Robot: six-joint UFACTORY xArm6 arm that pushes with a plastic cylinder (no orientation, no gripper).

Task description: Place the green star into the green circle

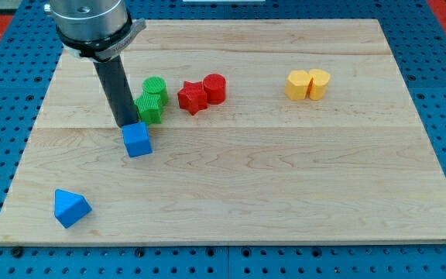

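Note:
The green star [149,108] lies at the upper left of the wooden board [285,170], touching the green circle [156,87] just above it. My tip [127,124] stands right beside the green star's left edge and just above the blue cube [137,140]. The rod rises from there to the arm at the view's top left.
A red star [193,97] and a red cylinder [214,88] sit touching, right of the green pair. A yellow pair of blocks [307,84] lies at the upper right. A blue triangular block [70,208] lies near the bottom left corner.

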